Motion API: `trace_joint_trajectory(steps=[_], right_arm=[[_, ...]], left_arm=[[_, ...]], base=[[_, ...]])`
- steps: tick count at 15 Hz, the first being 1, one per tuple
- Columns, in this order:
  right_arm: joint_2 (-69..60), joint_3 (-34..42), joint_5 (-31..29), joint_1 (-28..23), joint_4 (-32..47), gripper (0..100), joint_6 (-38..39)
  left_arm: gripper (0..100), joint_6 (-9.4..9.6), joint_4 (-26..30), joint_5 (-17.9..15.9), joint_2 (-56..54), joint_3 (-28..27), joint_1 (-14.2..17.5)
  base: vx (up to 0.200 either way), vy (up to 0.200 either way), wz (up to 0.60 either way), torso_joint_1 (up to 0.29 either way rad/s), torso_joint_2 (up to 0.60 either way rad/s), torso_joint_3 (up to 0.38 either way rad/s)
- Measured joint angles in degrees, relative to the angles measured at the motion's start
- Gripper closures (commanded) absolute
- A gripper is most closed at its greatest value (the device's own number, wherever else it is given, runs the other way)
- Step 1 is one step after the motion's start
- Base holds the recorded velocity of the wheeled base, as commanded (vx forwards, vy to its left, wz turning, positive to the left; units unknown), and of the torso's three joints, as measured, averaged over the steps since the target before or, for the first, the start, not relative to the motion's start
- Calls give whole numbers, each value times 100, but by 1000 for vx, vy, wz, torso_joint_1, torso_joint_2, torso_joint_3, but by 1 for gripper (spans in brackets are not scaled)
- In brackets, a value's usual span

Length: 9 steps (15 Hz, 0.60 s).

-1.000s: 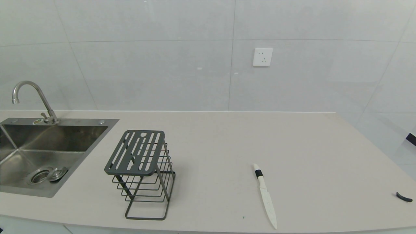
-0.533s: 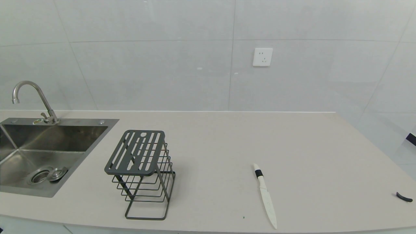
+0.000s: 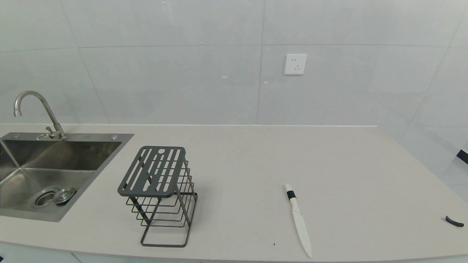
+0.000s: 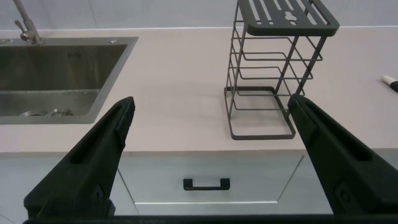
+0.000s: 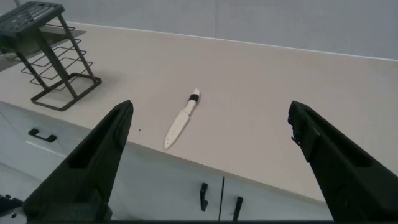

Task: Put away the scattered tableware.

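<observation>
A knife lies near right, likely bound for the slotted rack at left; left gripper and right gripper hover, jaws spread, ready.

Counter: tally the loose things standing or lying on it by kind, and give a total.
knife: 1
rack: 1
small black piece: 1
Total: 3
</observation>
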Motion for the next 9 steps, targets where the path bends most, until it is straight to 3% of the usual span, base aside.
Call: trace_joint_trajectory(steps=[6,9], right_arm=[[1612,-300,18,678,-41,0,-10],[2503,-333,11,951,-453,0,-24]], left_arm=[[0,0,0,0,0,0,0],[0,0,0,0,0,0,0]], base=[[0,0,0,0,0,0],[0,0,0,0,0,0]])
